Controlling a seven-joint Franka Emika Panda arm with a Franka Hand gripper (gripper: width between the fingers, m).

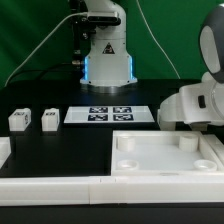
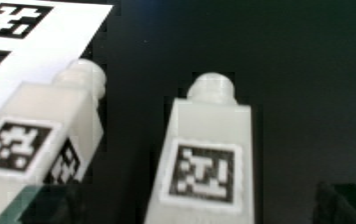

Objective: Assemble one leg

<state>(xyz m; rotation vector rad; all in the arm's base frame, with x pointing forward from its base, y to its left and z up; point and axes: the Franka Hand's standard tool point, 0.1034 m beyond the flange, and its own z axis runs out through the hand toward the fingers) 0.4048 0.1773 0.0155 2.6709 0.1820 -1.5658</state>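
two legs are shown close up in the wrist view: one leg (image 2: 207, 150) and a second leg (image 2: 42, 125) just beside it. both are laid on the black table (image 2: 281, 60), each with a rounded peg end and a black-and-white tag on its upper face. the second leg is set against the edge of the marker board (image 2: 24, 30); whether it touches cannot be told. the gripper (image 2: 196, 205) is held spread wide, with nothing grasped. its dark fingertips (image 2: 353, 200) are seen at either side, and the first leg is framed between them.

in the exterior view the arm (image 1: 195, 105) is seen at the exterior view's right, near the marker board (image 1: 110, 113). two small posts (image 1: 18, 120) (image 1: 48, 120) are placed at the exterior view's left, well apart from the arm. a large tray-like part (image 1: 165, 150) is laid in front.
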